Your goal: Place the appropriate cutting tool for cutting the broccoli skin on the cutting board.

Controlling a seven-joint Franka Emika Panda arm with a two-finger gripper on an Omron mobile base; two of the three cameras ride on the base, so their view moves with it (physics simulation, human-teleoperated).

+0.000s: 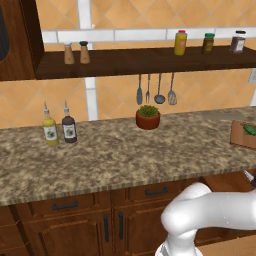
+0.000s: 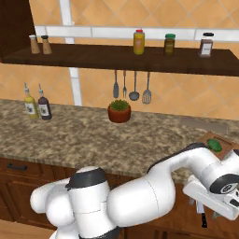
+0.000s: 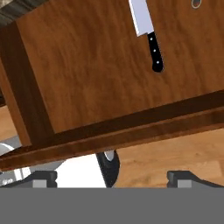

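A knife with a silver blade and a black handle lies on a brown wooden surface, well apart from my fingertips. My gripper is open and holds nothing. In the right base view the gripper hangs below the counter's front edge at the lower right, with the knife just under it. The reddish-brown cutting board lies on the counter at the far right, and the small dark-green broccoli rests on it. From the left base the board and broccoli sit at the right edge.
A potted plant stands mid-counter. Two bottles stand at the left. Utensils hang below a shelf that carries shakers and jars. Dark cabinets with drawers run under the granite counter.
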